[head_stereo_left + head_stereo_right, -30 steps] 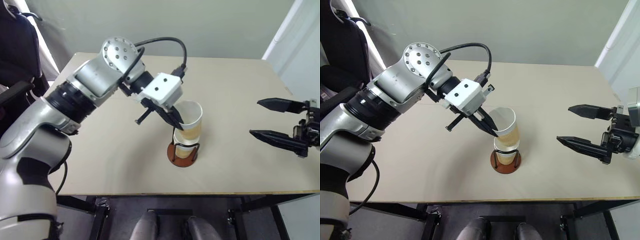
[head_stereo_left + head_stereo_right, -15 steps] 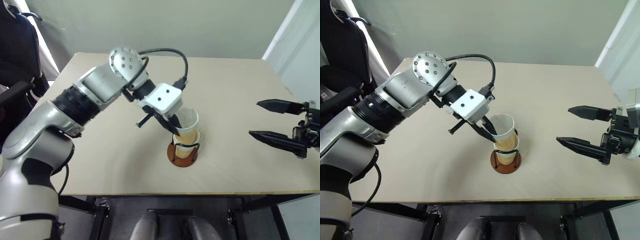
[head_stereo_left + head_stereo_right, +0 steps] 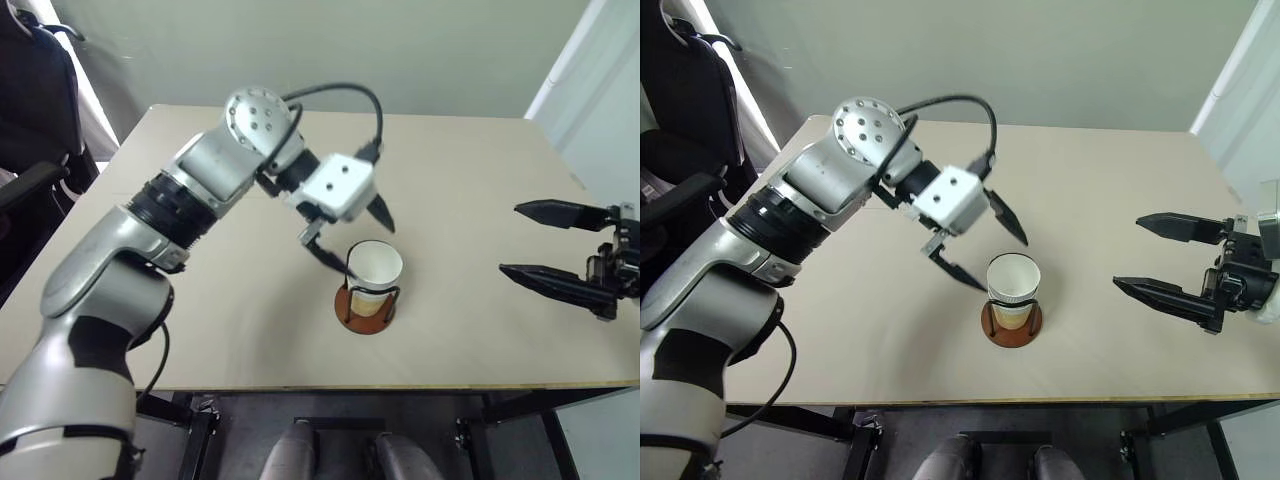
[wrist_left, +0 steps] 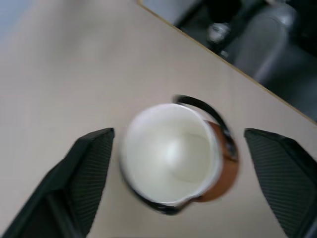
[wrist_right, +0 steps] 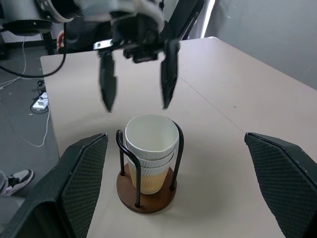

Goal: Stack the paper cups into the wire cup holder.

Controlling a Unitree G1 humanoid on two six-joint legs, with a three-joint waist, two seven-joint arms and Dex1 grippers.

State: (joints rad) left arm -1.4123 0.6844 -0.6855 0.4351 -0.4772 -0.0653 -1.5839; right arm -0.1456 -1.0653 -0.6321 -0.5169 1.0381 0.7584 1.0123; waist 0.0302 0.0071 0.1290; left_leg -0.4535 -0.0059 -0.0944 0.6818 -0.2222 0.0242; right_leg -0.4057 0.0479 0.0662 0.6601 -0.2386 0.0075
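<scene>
Head view: the paper cups (image 3: 374, 272) sit nested upright, mouths up, inside the wire cup holder (image 3: 366, 305) on the counter (image 3: 470, 180). The left tool (image 3: 358, 232), spread wide, hangs just above them, apart.

Right wrist view: the right tool (image 5: 181, 191), spread, is well apart from the holder.

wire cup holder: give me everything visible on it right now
The wire cup holder stands upright on the tan table, near its front edge. It has a round reddish-brown disc base, wood by the look, and thin black wire loops rising from it. Nested paper cups sit inside the loops, white rims stacked, the top rim about level with the loop tops. The left gripper hangs open just above it, touching nothing. Nothing else touches the holder.
</scene>
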